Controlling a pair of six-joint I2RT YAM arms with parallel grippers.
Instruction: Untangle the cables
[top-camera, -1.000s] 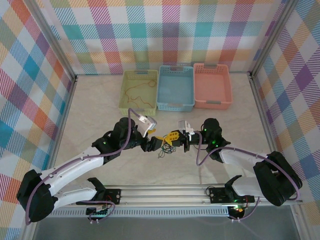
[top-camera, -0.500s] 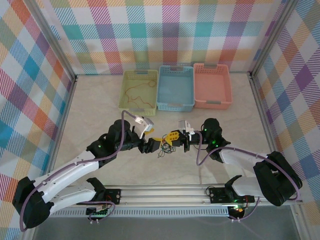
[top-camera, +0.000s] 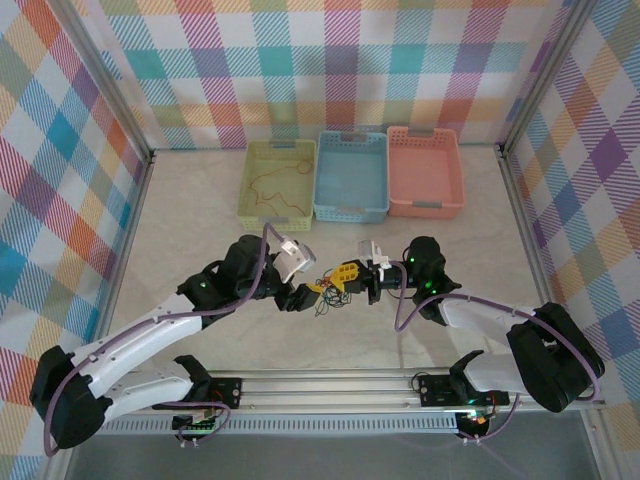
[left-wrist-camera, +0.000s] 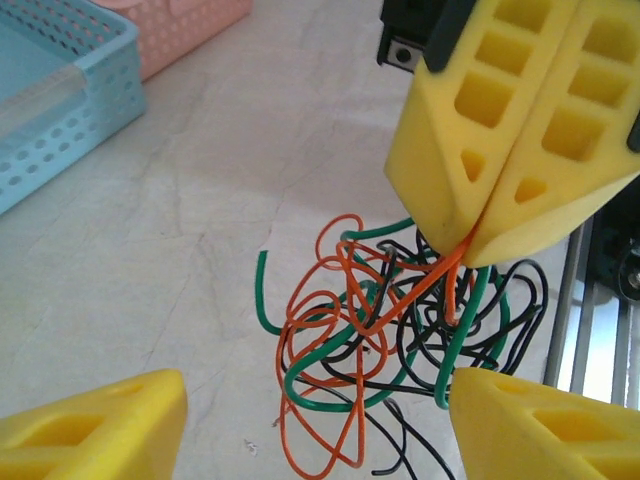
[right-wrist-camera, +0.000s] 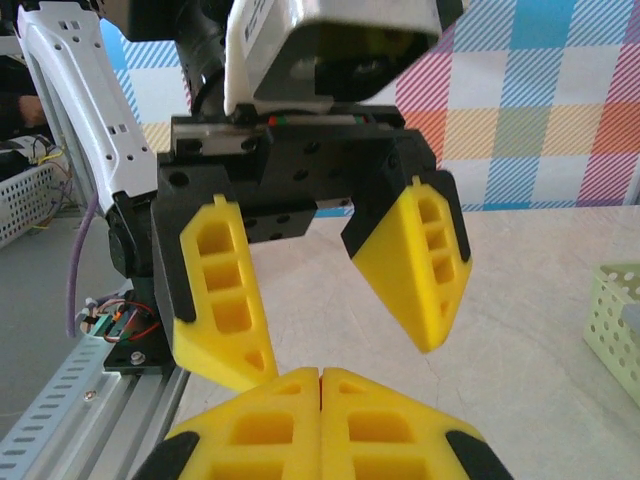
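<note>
The left arm has drawn its end effector (top-camera: 300, 295) a little back towards its own side, away from the tangled bundle of thin red-orange, dark green and black cables (top-camera: 331, 293). The right arm has kept its place.

The bundle sits near the middle of the pale marbled bench (top-camera: 190, 230), between the two end effectors and well short of the baskets. In the left wrist view the cables (left-wrist-camera: 390, 340) hang as a loose knot of overlapping loops. A red-orange strand and a green one run up into the seam between the yellow foam pads of the right end effector (left-wrist-camera: 470, 235). Those pads are pressed together and pinch the top of the bundle. Whether the lowest loops rest on the bench cannot be told.

The left end effector (left-wrist-camera: 320, 430) has its two yellow foam fingers (left-wrist-camera: 100, 430) spread wide on either side of the knot, not touching it. From the right wrist, the left end effector (right-wrist-camera: 342, 350) faces the camera with its jaws apart, just above the closed pads of the right end effector (right-wrist-camera: 320, 375).

At the far side of the bench three perforated plastic baskets stand in a row, touching: a yellow-green basket (top-camera: 247, 190), a light blue basket (top-camera: 351, 137) and a salmon-pink basket (top-camera: 425, 207). A single thin red-orange wire (top-camera: 280, 185) lies curled in the yellow-green one.
</note>
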